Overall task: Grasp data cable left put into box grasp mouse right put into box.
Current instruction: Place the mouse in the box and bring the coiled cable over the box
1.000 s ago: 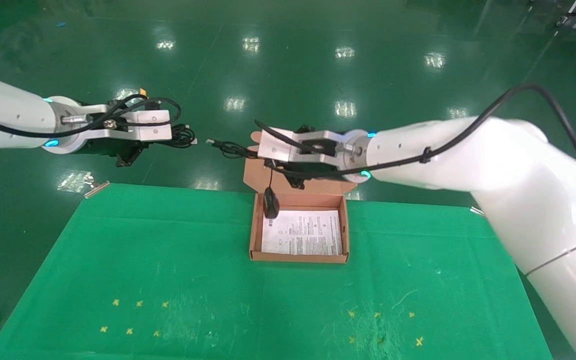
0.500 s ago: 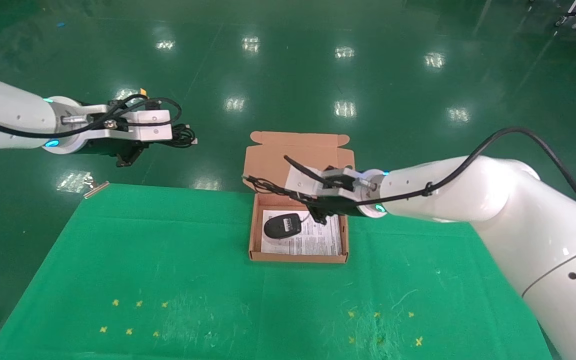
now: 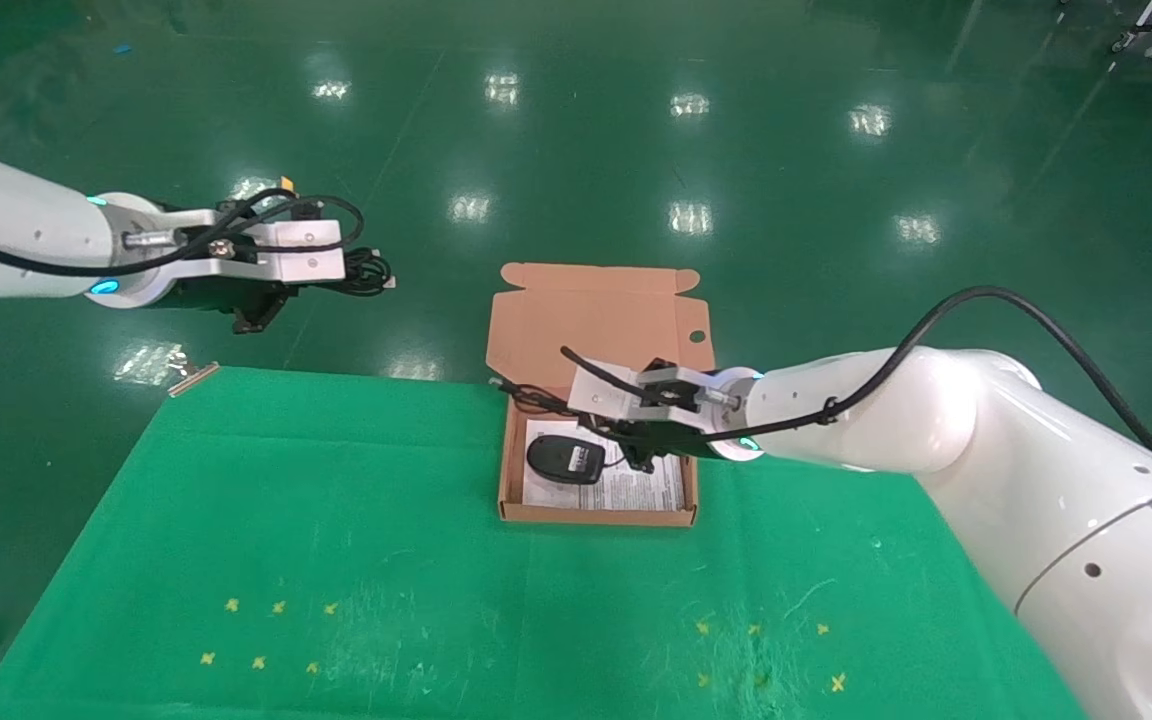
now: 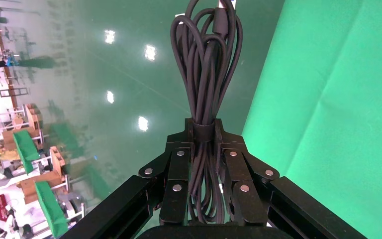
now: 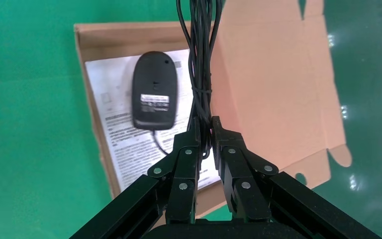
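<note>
Now right hand [image 5: 205, 130] pinching mouse [image 5: 153, 90] cord over box [image 5: 273, 84], left hand [image 4: 204, 144] clamping data cable [image 4: 206, 55].

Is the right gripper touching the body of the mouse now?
Apart. In the right wrist view the right gripper is shut on the mouse's cord, while the mouse lies label-up in the box.

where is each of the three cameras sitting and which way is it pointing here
Head view: on the robot's head, looking forward and down at the green table and box; both white arms show.
Left wrist view: on the left arm's wrist, looking along the left gripper, shut on the data cable, out past the table edge toward the floor.
Right wrist view: on the right arm's wrist, looking down past the right gripper, shut on the cord, into the box.
Shared: head and right wrist views both show the mouse lying label-up on the leaflet.
</note>
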Robot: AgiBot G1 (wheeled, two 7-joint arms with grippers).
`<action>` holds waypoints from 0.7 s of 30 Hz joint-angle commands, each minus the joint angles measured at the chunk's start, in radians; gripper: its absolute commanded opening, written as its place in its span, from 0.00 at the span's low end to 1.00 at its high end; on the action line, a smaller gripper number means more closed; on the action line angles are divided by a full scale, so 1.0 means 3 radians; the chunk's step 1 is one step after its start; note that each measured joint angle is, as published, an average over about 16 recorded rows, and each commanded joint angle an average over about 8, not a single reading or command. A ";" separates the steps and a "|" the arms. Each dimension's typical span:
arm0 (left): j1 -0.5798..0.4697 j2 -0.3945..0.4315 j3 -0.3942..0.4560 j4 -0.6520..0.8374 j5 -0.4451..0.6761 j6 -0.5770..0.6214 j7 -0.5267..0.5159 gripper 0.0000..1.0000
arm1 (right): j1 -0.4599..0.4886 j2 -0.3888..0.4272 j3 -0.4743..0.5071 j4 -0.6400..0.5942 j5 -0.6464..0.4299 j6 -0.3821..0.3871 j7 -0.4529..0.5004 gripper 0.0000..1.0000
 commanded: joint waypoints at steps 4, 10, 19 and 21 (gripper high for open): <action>0.0003 0.0001 0.0000 -0.0001 -0.0002 0.0001 0.0000 0.00 | -0.0005 0.0022 -0.0039 0.0016 0.0046 0.0023 0.0007 1.00; 0.0069 0.0035 0.0011 -0.0018 -0.0050 -0.0018 0.0019 0.00 | -0.0020 0.0082 -0.0064 0.0118 0.0074 0.0034 0.0026 1.00; 0.0343 0.0177 0.0061 -0.0097 -0.0081 -0.0229 0.0029 0.00 | -0.0009 0.0225 -0.0060 0.0256 0.0095 -0.0001 0.0060 1.00; 0.0416 0.0227 0.0076 -0.0094 -0.0061 -0.0324 0.0031 0.00 | 0.0006 0.0283 -0.0052 0.0292 0.0086 -0.0003 0.0081 1.00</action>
